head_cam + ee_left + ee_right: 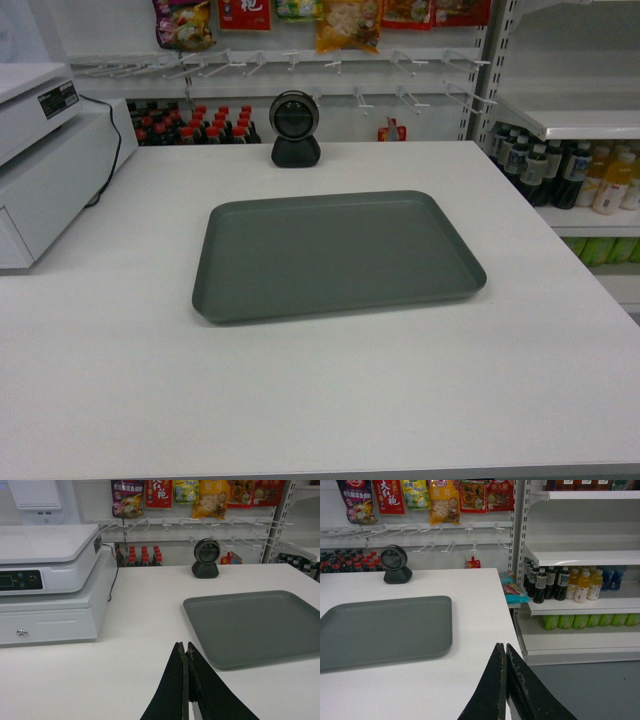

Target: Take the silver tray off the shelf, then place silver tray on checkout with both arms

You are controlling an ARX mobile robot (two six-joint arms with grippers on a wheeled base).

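At frame centre the tray [338,255] lies flat on the checkout [300,400] — left gripper [186,652] and right gripper [506,650] both closed, holding nothing.

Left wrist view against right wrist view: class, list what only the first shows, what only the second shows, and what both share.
Only the left wrist view shows the white register box with its cable, and the shut left gripper. Only the right wrist view shows the orange drink bottles below the shelf, and the shut right gripper. Both show the silver tray flat on the checkout, the black scanner and hanging snack packets.
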